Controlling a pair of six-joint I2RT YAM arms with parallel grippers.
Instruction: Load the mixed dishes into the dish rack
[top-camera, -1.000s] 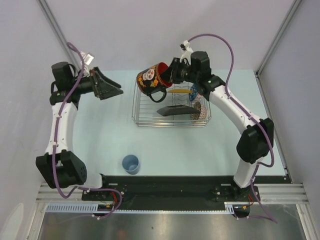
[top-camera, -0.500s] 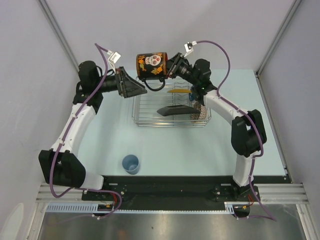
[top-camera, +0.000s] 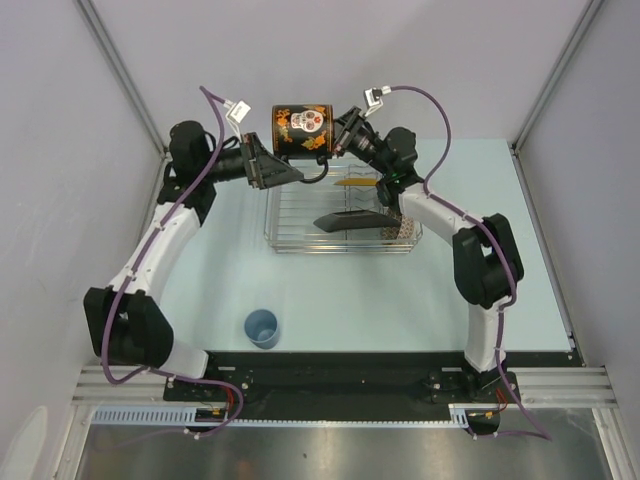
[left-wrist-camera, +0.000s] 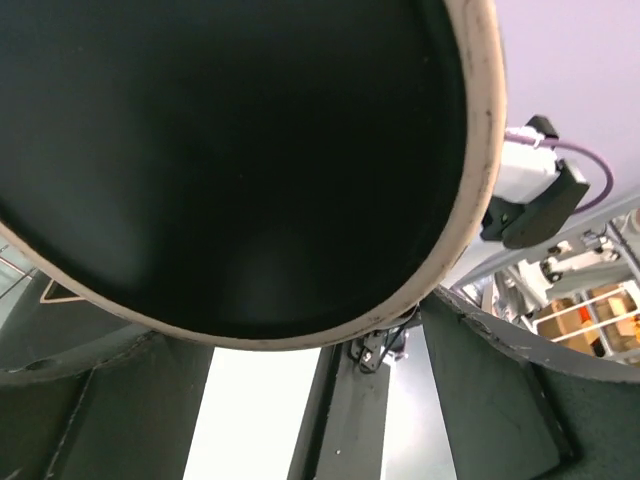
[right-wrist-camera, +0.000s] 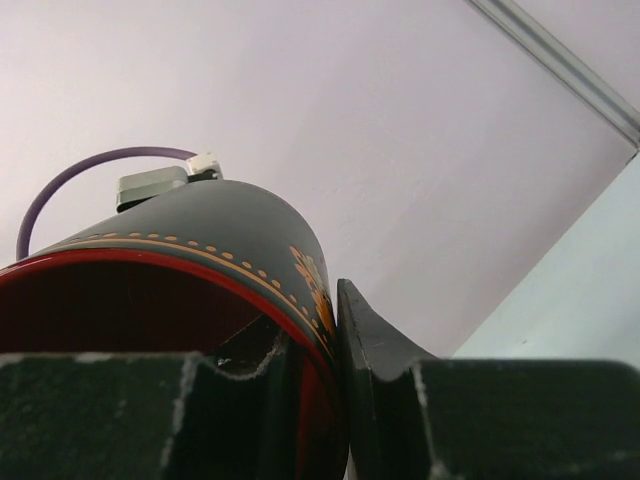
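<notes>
mug (top-camera: 303, 130): top centre, aloft over dish rack (top-camera: 290, 228) far edge
right claw (top-camera: 338, 140): clamped on mug rim
left claw (top-camera: 280, 172): apart, at mug base
racked: yellow plate (top-camera: 355, 184), dark plate (top-camera: 345, 220), probably both bowls (top-camera: 398, 215)
left: mug, blue cup (top-camera: 261, 327), lower-left worktop (top-camera: 220, 270)

Both arms reach far, meeting mid-air at centre. Right gripper (top-camera: 338, 143) pinches mug (top-camera: 300, 128) rim; left gripper (top-camera: 278, 172) spread wide, contact unclear.

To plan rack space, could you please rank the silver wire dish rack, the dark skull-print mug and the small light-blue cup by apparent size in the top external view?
1. silver wire dish rack, clearly largest.
2. dark skull-print mug; held up nearer the camera, so its lead is unsure.
3. small light-blue cup.
</notes>
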